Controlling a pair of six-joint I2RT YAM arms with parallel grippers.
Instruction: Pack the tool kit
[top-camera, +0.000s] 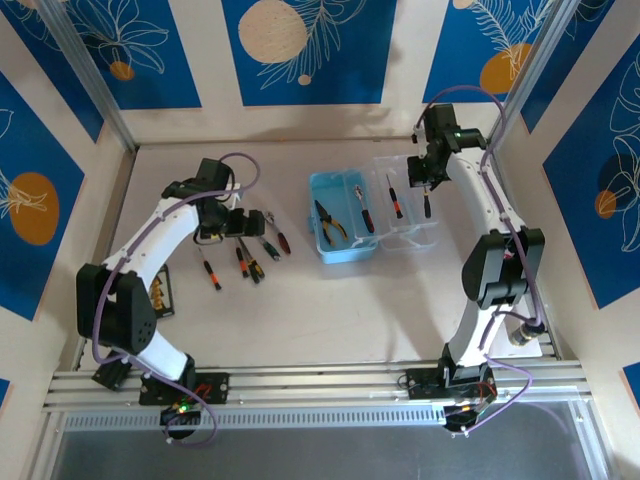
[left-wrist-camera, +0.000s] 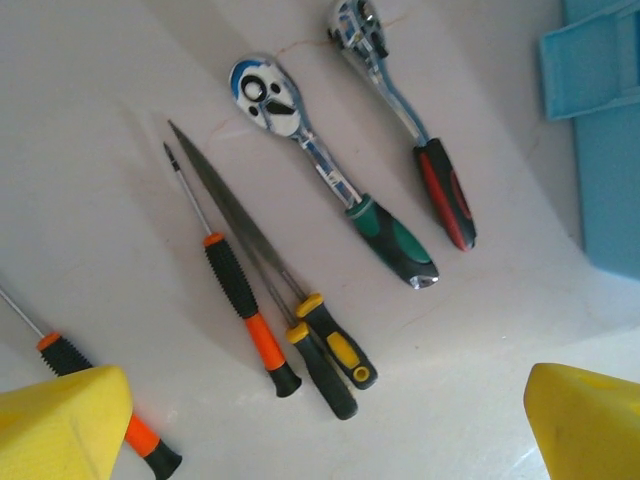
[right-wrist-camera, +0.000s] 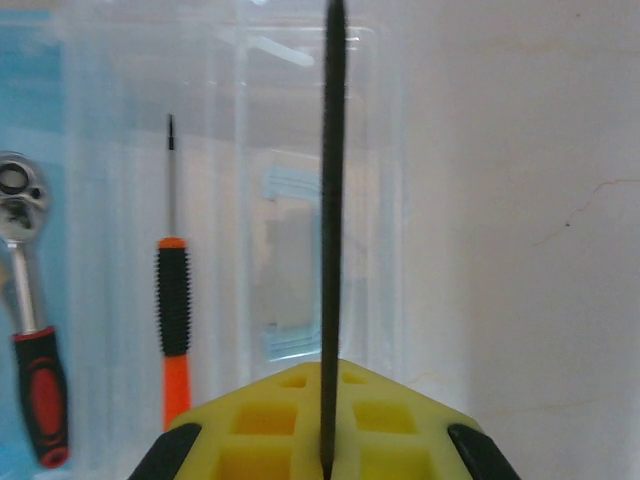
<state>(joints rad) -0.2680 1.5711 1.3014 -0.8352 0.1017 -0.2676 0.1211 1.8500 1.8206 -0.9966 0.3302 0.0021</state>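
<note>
no legible text on any tool

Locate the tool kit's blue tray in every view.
Top external: blue tray at centre, between the two arms.
Left wrist: along the right edge.
Right wrist: a strip at the left edge, under the red-handled ratchet.
Shared landmark: the pale table.

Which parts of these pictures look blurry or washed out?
Left wrist view: the left end effector has soft yellow fingers, while the green-handled steel ratchet is crisp. Right wrist view: the clear plastic case half looks hazy, glare streak up top. Top view: even light, faint shadows.
</note>
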